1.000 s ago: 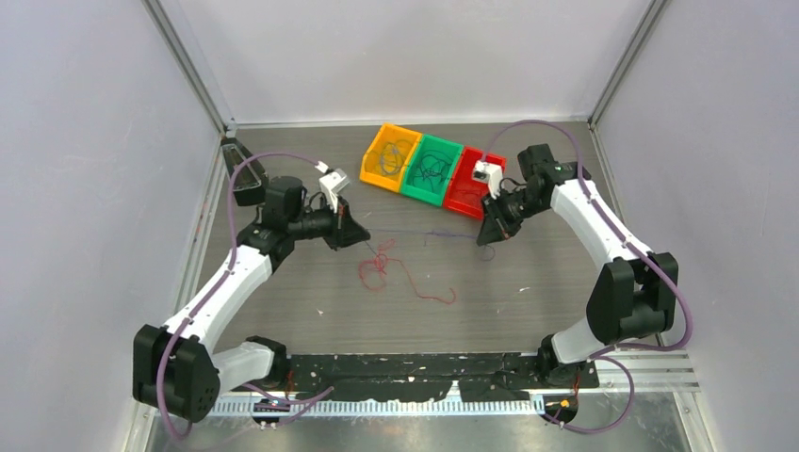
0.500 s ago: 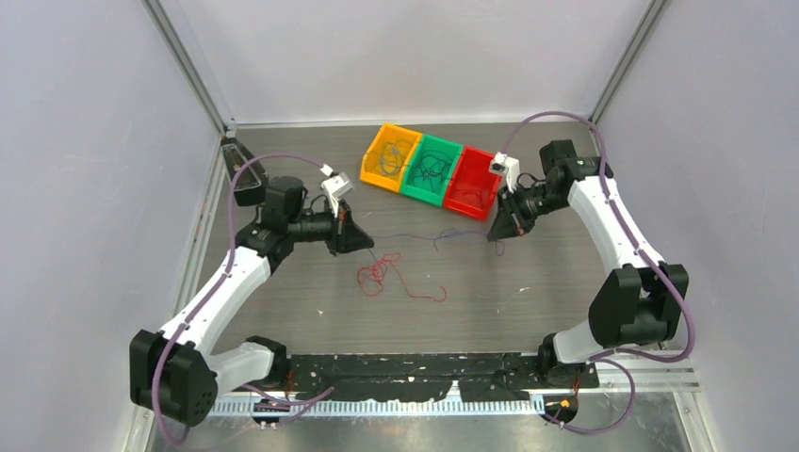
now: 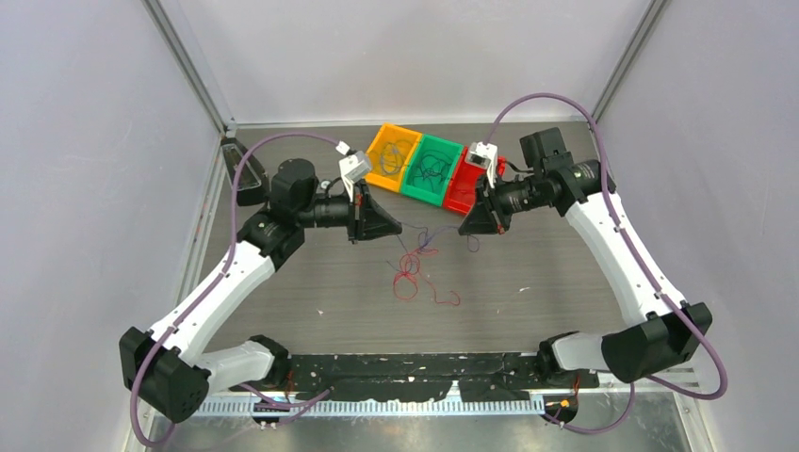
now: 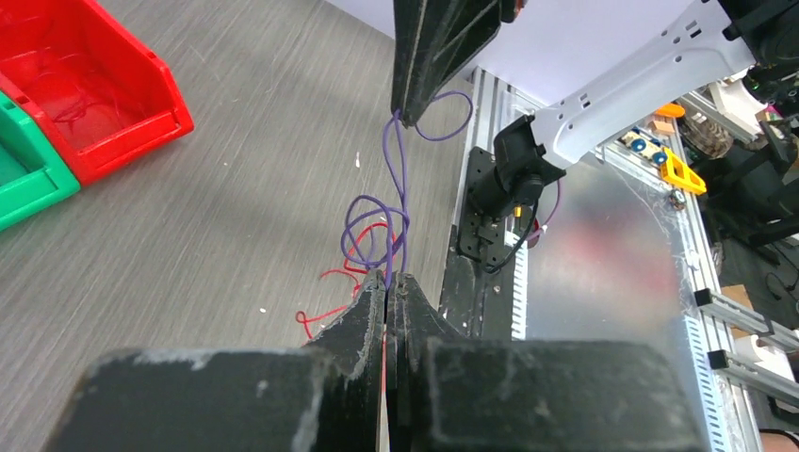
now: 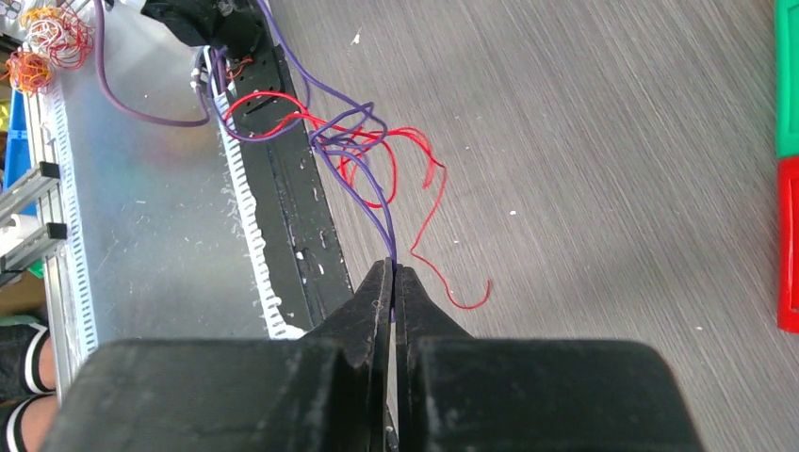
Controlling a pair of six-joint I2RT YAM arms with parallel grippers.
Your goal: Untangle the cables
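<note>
A thin purple cable (image 3: 426, 234) hangs slack in loops between my two grippers above the table. My left gripper (image 3: 397, 227) is shut on one end of it; in the left wrist view the strand (image 4: 399, 169) leaves the closed gripper (image 4: 391, 279). My right gripper (image 3: 463, 229) is shut on the other end, which in the right wrist view (image 5: 366, 184) runs from the pinched gripper (image 5: 393, 267). A curly red cable (image 3: 408, 280) is tangled in the purple loops and trails down onto the table, also in the wrist views (image 4: 325, 280) (image 5: 426, 212).
Three small bins stand in a row at the back: orange (image 3: 375, 181), green (image 3: 419, 195) and red (image 3: 454, 204), the first two with dark wires inside. The red bin (image 4: 141, 122) lies close behind the right gripper. A black rail (image 3: 424, 363) runs along the near edge.
Both grippers have risen and moved toward each other. The purple cable, stretched before, now sags in loops. The red tangle has been dragged right and partly lifted.
</note>
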